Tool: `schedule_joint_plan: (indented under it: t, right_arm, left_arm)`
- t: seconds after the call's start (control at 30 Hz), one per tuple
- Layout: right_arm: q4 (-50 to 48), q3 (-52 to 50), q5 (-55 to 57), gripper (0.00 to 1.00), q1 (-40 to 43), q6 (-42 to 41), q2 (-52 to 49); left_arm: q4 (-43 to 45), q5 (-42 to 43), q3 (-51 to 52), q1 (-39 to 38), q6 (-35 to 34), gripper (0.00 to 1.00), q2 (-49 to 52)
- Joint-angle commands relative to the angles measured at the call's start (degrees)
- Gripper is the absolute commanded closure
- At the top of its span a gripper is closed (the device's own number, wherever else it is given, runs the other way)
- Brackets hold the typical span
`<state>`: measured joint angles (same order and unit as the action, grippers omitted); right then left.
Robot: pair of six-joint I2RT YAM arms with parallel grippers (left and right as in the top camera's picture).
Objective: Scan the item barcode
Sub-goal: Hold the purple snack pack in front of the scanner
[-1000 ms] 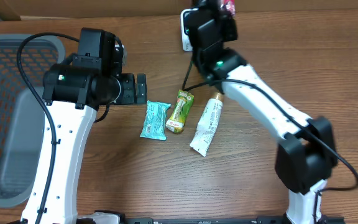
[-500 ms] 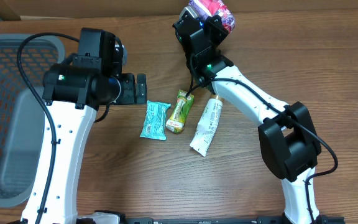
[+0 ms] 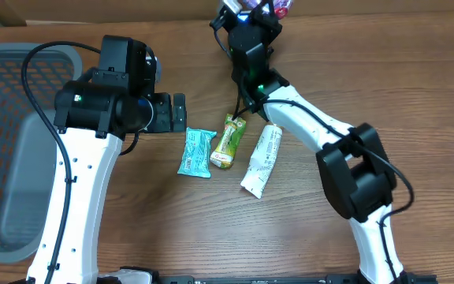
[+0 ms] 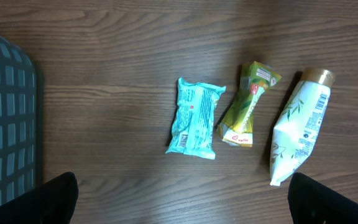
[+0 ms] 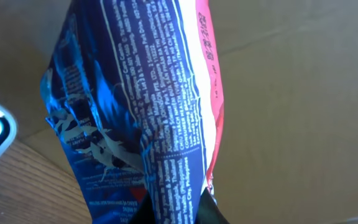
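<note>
Right end effector is clamped on a blue-and-red snack packet, held up at the 12 o'clock edge of the table, fine print facing the wrist camera. Left end effector hangs with fingers wide apart at 10 o'clock of a teal wrapper, green pouch and white tube lying side by side mid-table. A grey basket sits at 9 o'clock.

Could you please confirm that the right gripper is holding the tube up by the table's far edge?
Not quite. The right gripper is holding a blue-and-red packet up by the table's far edge, as the right wrist view shows. The tube lies on the table, as the overhead view shows.
</note>
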<state>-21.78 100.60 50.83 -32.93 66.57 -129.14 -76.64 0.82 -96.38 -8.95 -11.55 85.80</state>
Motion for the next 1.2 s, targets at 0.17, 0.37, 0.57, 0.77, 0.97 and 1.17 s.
schedule_joint_plan:
  t: [0.17, 0.37, 0.57, 0.77, 0.97, 1.17]
  right_arm:
    - [-3.52, 1.27, -0.57, 0.96, 0.42, 7.19, -4.63]
    - [-7.58, 1.25, 0.24, 0.96, -0.04, 7.23, -4.63]
    - [-7.93, 0.98, -2.08, 0.96, -0.02, 7.21, -4.72]
    - [-7.89, 0.98, -1.42, 0.96, 0.11, 7.19, -5.51]
    - [-7.72, 0.98, -1.42, 0.96, 0.09, 7.23, -5.64]
    - [-7.89, 0.98, -0.83, 0.96, 0.09, 7.5, -5.62]
  left_arm:
    - [0.2, 0.24, -0.15, -0.07, 0.85, 0.0, 0.44]
    - [0.2, 0.24, -0.15, -0.07, 0.85, 0.0, 0.44]
    - [0.2, 0.24, -0.15, -0.07, 0.85, 0.0, 0.44]
    - [0.2, 0.24, -0.15, -0.07, 0.85, 0.0, 0.44]
    - [0.2, 0.24, -0.15, -0.07, 0.85, 0.0, 0.44]
    - [0.2, 0.24, -0.15, -0.07, 0.85, 0.0, 0.44]
